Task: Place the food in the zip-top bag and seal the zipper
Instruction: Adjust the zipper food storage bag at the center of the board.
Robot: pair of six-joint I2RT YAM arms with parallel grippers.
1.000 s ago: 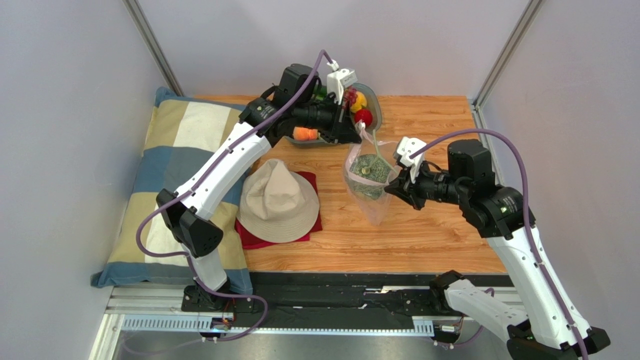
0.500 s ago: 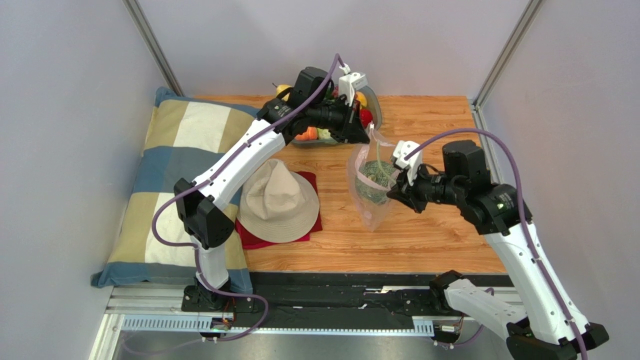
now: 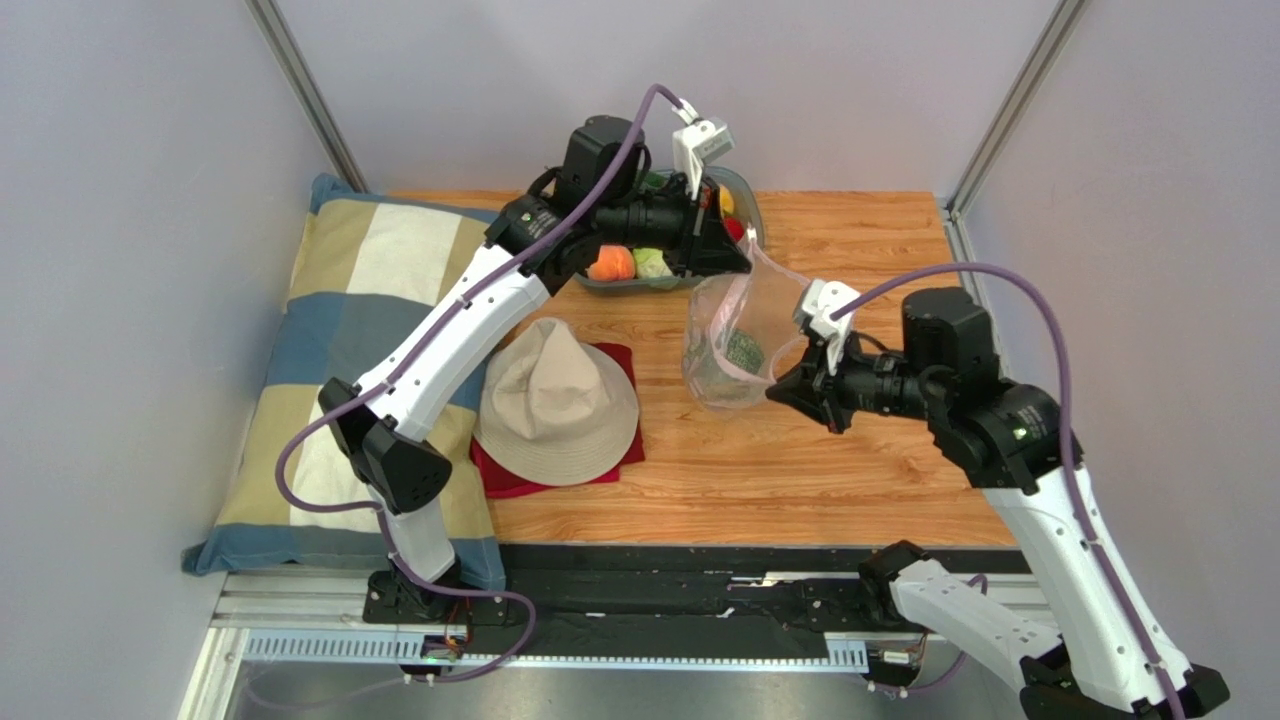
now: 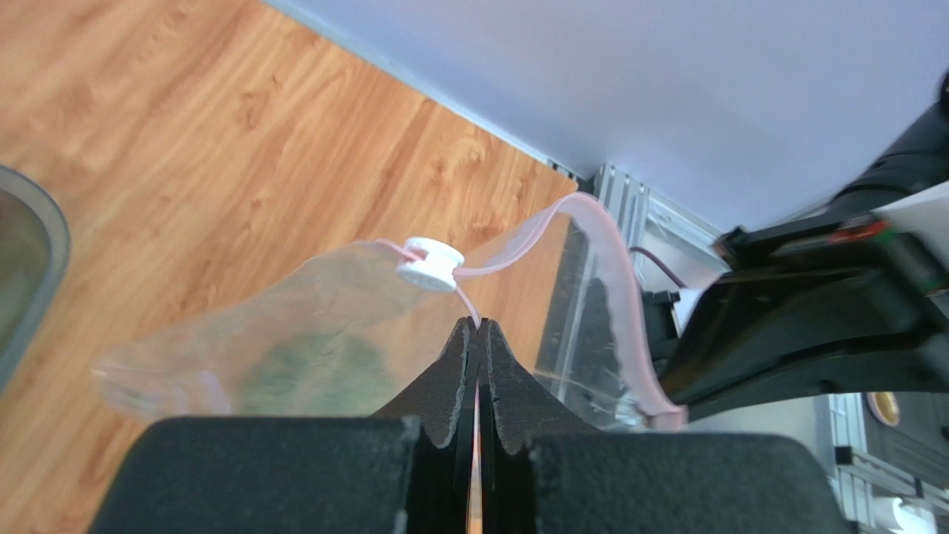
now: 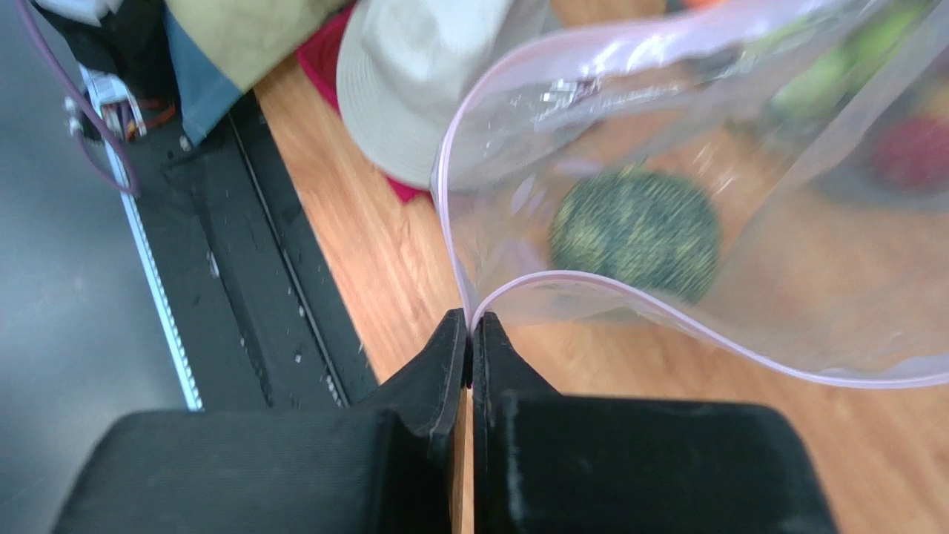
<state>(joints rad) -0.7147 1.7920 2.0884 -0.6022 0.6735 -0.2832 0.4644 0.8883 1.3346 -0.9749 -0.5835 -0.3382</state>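
Observation:
The clear zip-top bag (image 3: 732,348) hangs above the wooden table, held up at both ends of its mouth. My left gripper (image 4: 480,326) is shut on the pink zipper (image 4: 607,278) strip beside the white slider (image 4: 431,265). At the opposite end of the zipper (image 5: 524,284), my right gripper (image 5: 470,319) is shut on the strip. The mouth gapes open. A green melon (image 5: 635,231) lies inside the bag. More food (image 3: 631,264) sits in the grey bowl (image 3: 751,225) behind the bag, partly hidden by my left arm.
A beige hat (image 3: 558,401) lies on a red cloth (image 3: 630,443) left of the bag. A checked pillow (image 3: 349,315) fills the table's left side. The black rail (image 3: 676,578) runs along the near edge.
My left gripper has lifted its end of the bag's mouth. The bag has swung from hanging down to lying more sideways, and my left wrist has turned and shifted a little right.

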